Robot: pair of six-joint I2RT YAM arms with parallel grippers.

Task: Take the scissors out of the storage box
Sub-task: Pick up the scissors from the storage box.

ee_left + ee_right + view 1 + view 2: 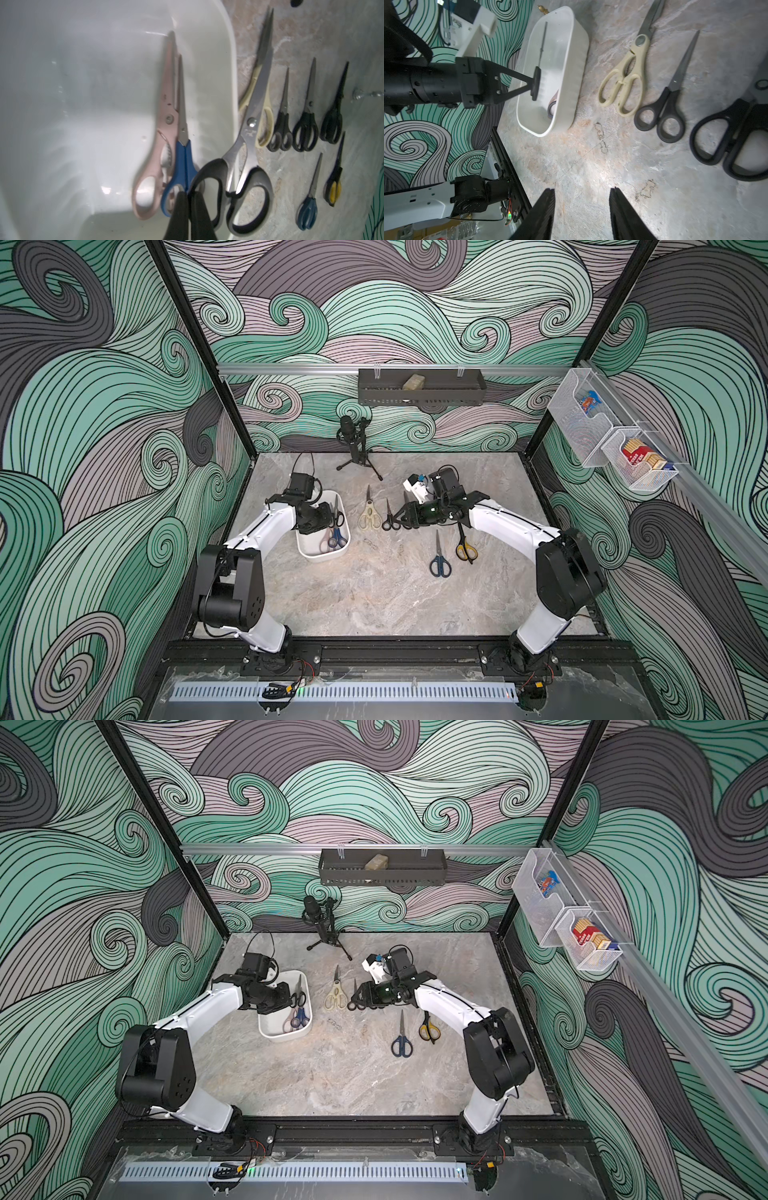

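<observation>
2 scissors (166, 116) lay in the storage box (322, 558); left jaws clenched a black pair's (251, 124) loop, which could pivot and slip; right jaws hung released.

Top views look down; wrist views share the storage box (577, 68).

The setting is a robotics lab test cell built as an enclosed booth. A left arm (257, 531) and a right arm (507, 526), white and black, are bolted to a black mounting rail (395, 657) along the near edge of a marble-look tabletop (374, 593). Black frame posts (205, 352) and aluminium rails (291, 369) carry walls printed with swirling waves. A microphone (348, 429) on a tripod stands at the far edge. A black wall tray (440, 396) and wire-mesh baskets (636, 472) hang from the rails, and bare wiring (305, 670) shows by the arm bases.
</observation>
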